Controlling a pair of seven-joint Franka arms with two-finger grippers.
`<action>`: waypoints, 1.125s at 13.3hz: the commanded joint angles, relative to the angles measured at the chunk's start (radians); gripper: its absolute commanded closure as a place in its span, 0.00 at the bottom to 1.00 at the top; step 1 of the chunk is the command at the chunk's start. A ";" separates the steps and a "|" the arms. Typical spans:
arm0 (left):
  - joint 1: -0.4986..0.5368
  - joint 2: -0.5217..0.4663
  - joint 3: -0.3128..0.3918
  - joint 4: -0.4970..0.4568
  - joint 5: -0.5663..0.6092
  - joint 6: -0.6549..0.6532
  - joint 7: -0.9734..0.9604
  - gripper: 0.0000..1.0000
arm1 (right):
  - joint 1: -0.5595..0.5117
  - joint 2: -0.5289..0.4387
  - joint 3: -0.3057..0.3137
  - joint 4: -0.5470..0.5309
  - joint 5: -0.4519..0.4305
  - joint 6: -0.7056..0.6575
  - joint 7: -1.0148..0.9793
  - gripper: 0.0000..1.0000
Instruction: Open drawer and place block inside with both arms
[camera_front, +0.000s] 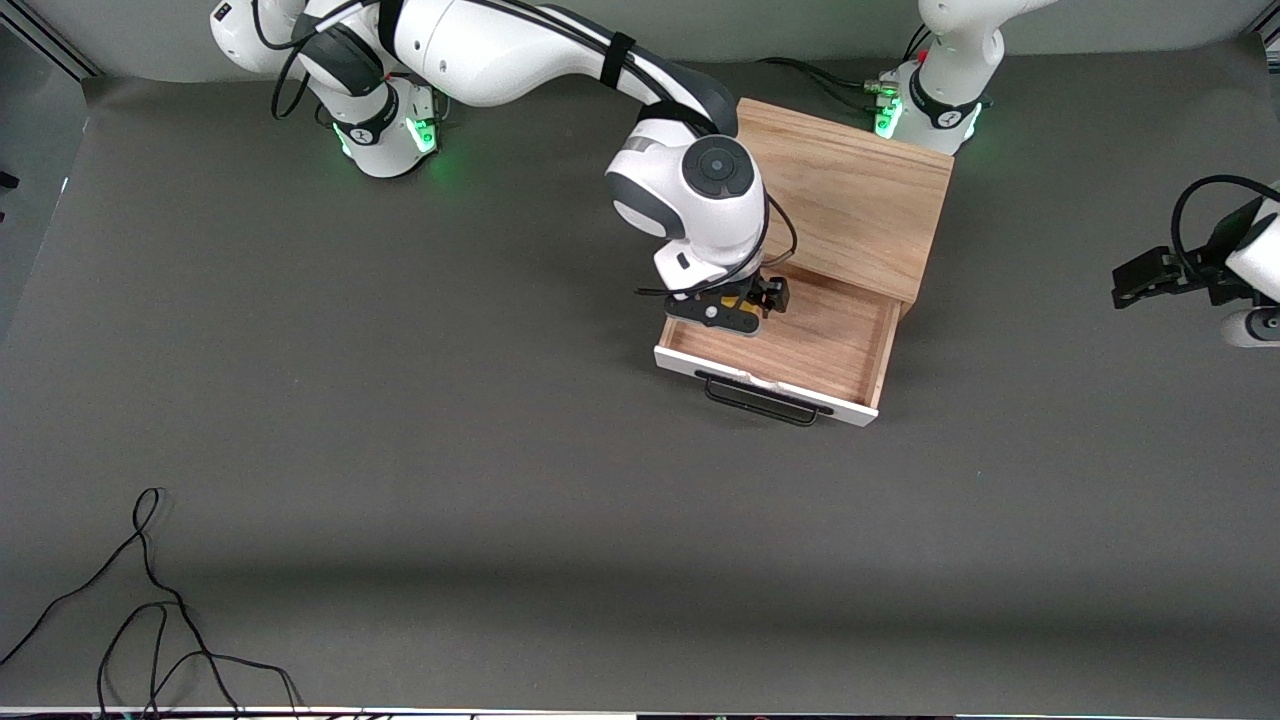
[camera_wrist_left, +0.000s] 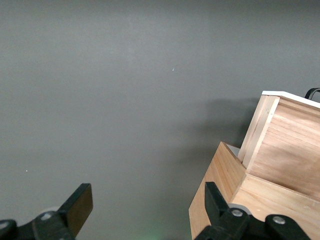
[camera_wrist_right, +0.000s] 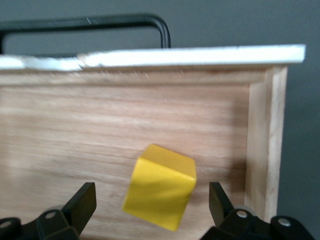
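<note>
Hiding most of block (camera_wrist_right: 160, 186), right gripper (camera_front: 735, 305) overhangs drawer (camera_front: 800, 345).

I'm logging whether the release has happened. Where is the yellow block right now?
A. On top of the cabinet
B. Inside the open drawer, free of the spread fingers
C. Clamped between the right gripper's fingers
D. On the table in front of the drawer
B: the right wrist view shows the block against the wooden inside of the drawer, with gaps on both sides between it and the open right gripper.
</note>
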 joint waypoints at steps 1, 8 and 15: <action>-0.234 -0.028 0.230 -0.012 -0.032 0.016 0.020 0.00 | -0.047 -0.102 -0.032 -0.002 -0.024 -0.112 0.021 0.00; -0.294 -0.034 0.279 -0.011 -0.044 0.007 0.025 0.00 | -0.383 -0.343 -0.029 -0.089 0.042 -0.212 -0.343 0.00; -0.293 -0.035 0.274 -0.012 -0.046 -0.010 0.028 0.00 | -0.695 -0.469 -0.038 -0.230 0.074 -0.235 -0.796 0.00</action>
